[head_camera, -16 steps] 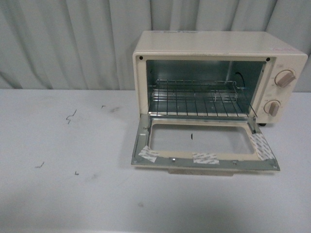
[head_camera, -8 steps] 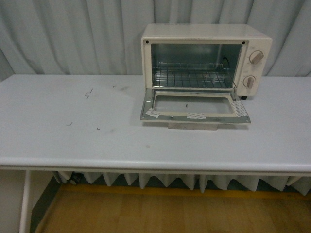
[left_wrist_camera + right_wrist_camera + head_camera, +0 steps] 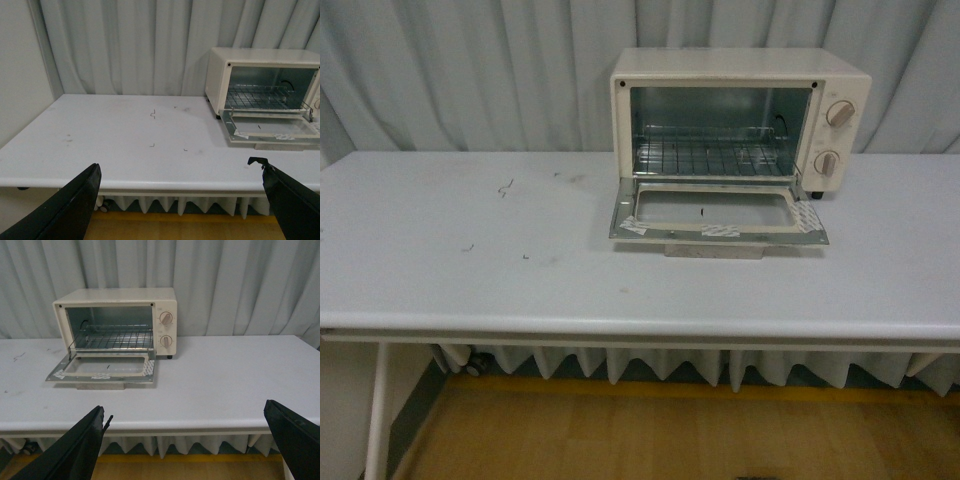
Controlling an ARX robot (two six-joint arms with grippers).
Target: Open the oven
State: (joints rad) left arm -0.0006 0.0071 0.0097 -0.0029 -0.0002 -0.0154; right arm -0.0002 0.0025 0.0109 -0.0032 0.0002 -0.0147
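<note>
The cream-white oven (image 3: 740, 65) stands at the back of the table, right of centre. Its glass-windowed door (image 3: 718, 215) hangs fully down, lying flat in front, with the beige handle (image 3: 715, 248) under its front edge. Inside, the wire rack (image 3: 710, 158) shows, and two round knobs (image 3: 838, 113) sit at the right. Neither arm appears in the front view. My left gripper (image 3: 178, 164) is open near the table's front edge, far from the oven (image 3: 220, 75). My right gripper (image 3: 184, 407) is also open, back from the oven (image 3: 115, 295), holding nothing.
The white table (image 3: 470, 260) has small dark marks (image 3: 505, 187) on its left half. A pleated grey curtain (image 3: 470, 70) hangs right behind the oven. Below the front edge are a wooden floor (image 3: 620, 430) and a table leg (image 3: 375, 410).
The front view has drawn back from the oven, so the table's front edge and the floor now show. The door has stayed down throughout.
</note>
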